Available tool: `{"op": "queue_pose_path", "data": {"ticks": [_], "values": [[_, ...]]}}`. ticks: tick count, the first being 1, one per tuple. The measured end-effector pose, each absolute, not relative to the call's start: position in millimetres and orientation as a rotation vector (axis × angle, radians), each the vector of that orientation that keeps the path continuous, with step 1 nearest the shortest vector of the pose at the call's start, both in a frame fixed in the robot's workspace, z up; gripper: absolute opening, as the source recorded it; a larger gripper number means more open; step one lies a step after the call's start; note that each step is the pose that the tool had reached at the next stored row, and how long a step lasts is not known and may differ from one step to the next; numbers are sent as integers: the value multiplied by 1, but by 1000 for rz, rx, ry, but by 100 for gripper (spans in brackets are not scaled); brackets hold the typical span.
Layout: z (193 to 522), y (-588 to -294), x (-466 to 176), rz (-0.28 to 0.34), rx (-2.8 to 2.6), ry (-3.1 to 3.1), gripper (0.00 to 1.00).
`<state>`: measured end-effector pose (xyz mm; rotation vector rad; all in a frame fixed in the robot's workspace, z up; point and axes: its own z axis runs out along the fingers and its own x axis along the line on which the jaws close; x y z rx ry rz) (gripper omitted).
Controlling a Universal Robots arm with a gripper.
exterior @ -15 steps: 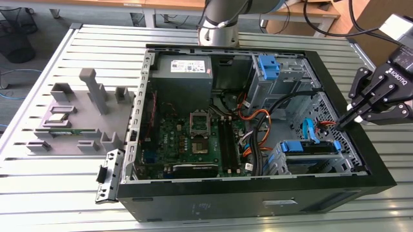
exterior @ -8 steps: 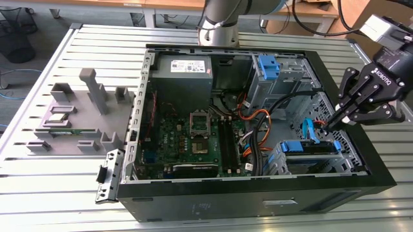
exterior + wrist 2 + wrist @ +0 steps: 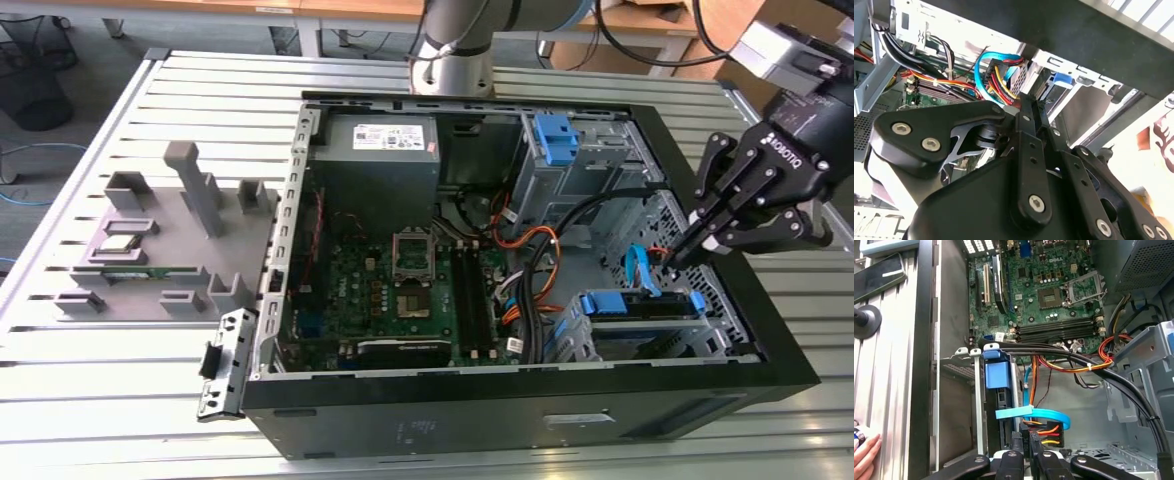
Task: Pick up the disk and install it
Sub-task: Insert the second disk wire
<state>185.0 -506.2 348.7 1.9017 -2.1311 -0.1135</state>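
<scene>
Motherboard (image 3: pixel 424 275): lies flat in the open computer case (image 3: pixel 534 395), toward the exterior view's left of the interior.
Disk (image 3: pixel 641 304): seated in the drive cage at the case's front corner, blue rail showing; in the first wrist view (image 3: pixel 999 390) it stands edge-on in the cage.
Blue data cable (image 3: pixel 1046 415): loops beside the disk's connector end.
Gripper (image 3: pixel 697 245): fingers nearly closed, most likely on something thin, tips just above the disk's cabled end.
Hand (image 3: pixel 865 457): rests on the slatted table outside the case.

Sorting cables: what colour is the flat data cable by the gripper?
Light blue flat data cable, best in the first wrist view, near the gripper.
</scene>
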Motion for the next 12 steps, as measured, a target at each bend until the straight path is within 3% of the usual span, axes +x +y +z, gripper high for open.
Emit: {"op": "queue_pose_path", "data": {"ticks": [12], "values": [[348, -509, 183, -69, 1950, -2165, 18]]}}
